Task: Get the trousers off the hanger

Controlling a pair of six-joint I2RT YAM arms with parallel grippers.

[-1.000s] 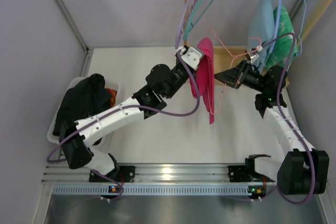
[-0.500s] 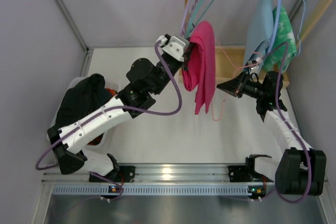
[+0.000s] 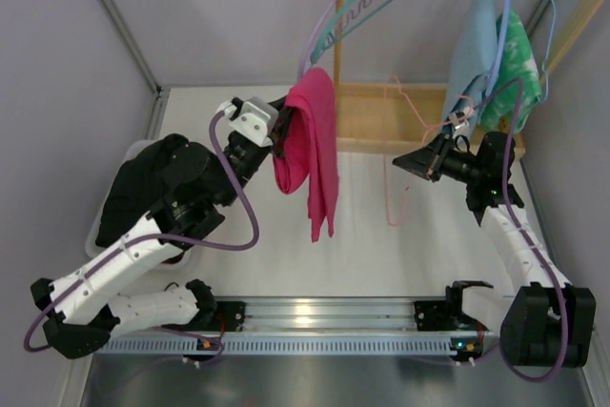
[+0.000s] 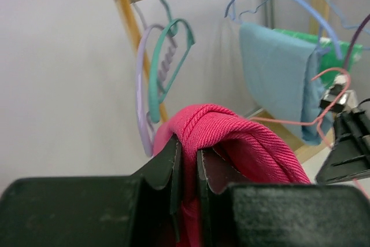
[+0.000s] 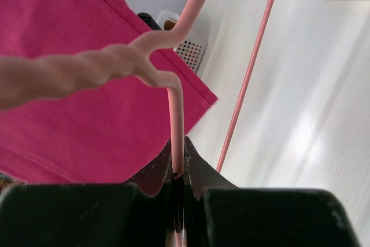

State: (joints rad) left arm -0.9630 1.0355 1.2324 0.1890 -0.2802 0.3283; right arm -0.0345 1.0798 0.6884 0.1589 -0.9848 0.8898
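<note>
We see the folded magenta cloth trousers (image 3: 310, 154) hanging from the left gripper (image 3: 282, 131), its jaws clamped on the fold. The garment's long axis points straight down, loose ends lowest, above the white table (image 3: 286, 264). The right gripper (image 3: 408, 160), jaws together, pinches the thin pink wire hanger (image 5: 175, 114), clear of the trousers.

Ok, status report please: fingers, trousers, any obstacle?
Left fingers shut on pink trousers. Right fingers shut on pink hanger. Trousers hang clear of hanger. Obstacle: purple and teal hangers close by left gripper.
</note>
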